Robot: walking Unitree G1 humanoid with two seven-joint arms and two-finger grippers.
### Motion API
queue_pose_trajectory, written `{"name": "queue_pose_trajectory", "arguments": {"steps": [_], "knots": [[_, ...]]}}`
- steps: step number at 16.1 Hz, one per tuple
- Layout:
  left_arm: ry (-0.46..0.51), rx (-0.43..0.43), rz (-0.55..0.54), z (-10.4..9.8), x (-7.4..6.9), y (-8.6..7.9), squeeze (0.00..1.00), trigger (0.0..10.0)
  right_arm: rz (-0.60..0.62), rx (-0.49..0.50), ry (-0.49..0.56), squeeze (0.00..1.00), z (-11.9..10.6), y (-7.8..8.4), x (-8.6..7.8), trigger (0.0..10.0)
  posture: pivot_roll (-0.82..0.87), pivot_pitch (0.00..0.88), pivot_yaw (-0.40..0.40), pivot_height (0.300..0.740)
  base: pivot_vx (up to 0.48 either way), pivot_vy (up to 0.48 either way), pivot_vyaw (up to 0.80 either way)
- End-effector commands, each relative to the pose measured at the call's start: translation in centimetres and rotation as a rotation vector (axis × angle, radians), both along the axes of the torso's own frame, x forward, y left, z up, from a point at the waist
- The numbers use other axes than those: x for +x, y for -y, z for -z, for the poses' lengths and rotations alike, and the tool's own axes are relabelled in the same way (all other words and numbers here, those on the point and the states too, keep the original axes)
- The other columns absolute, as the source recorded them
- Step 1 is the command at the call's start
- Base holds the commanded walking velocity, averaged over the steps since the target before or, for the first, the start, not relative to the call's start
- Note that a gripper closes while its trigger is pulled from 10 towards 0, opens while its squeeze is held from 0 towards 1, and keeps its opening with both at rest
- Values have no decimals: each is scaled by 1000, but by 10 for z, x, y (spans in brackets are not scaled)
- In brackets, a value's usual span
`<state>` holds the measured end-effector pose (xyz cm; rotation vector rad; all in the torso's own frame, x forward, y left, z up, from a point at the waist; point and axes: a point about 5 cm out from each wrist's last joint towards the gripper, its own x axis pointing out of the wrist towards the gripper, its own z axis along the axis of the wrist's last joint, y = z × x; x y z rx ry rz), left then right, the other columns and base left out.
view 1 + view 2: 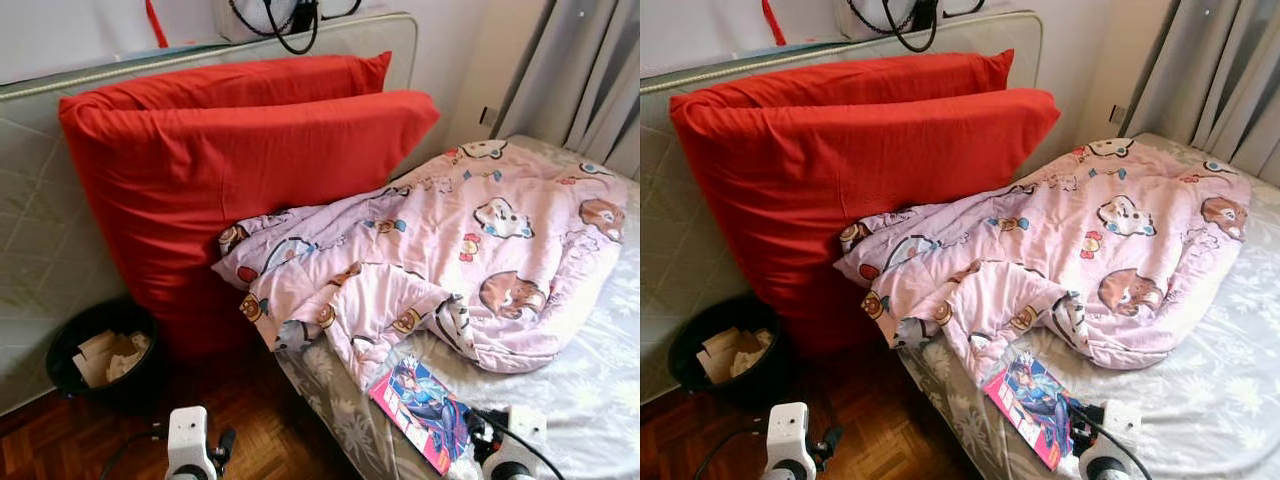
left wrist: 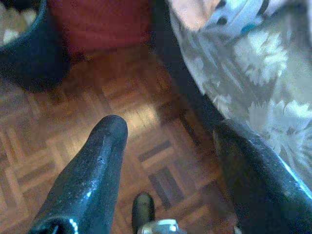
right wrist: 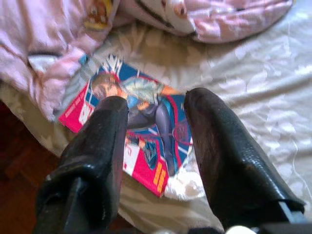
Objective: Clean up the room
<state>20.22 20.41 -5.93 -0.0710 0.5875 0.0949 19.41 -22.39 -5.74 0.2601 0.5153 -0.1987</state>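
Bedroom corner in daylight, bed against a pale wall.

Dark parquet floor (image 1: pixel 260 420) lies under the left gripper (image 2: pixel 168 141); the bed's grey floral sheet (image 1: pixel 590 400) spreads beneath and beyond the right gripper (image 3: pixel 156 105). Farther ahead, a quilted mattress (image 1: pixel 40 230) stands on edge against the wall (image 1: pixel 450 60), with grey curtains (image 1: pixel 590 70) off to the right.

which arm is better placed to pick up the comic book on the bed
Right. The right gripper hangs open directly over the comic book near the edge of the bed. The left gripper, also open, is over the parquet floor beside the bed, nearer the black wastebasket.
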Motion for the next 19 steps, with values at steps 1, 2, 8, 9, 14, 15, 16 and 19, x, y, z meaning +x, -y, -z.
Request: {"name": "queue_pose_trajectory", "arguments": {"steps": [1,2,8,9,14,15,16,19], "knots": [[24,1,-1,-2,0,-3,0,10000,13,11,35,0,-2,0,0,10000,19,0,-6,740,0,0,0],[148,-1,-3,-20,27,5,0,10000,-3,-15,91,0,-7,1,2,10000,36,0,-12,740,0,0,0],[534,87,62,-123,132,37,0,10000,-51,-98,566,0,-135,5,136,10000,48,0,-15,740,0,0,0],[578,72,55,-126,131,35,0,10000,-77,-106,607,0,-144,2,141,10000,37,0,-9,740,0,0,0],[569,92,49,-122,127,30,0,10000,-69,-106,669,0,-155,1,146,10000,21,0,21,740,0,0,0],[565,94,47,-121,126,29,0,10000,-60,-118,653,0,-151,2,143,10000,20,0,26,740,0,0,0],[566,93,49,-122,127,29,0,10000,-62,-130,625,0,-144,3,139,10000,25,0,28,740,0,0,0],[576,54,106,-127,133,36,0,10000,21,-117,589,0,-136,10,133,10000,28,0,31,740,0,0,0]]}}
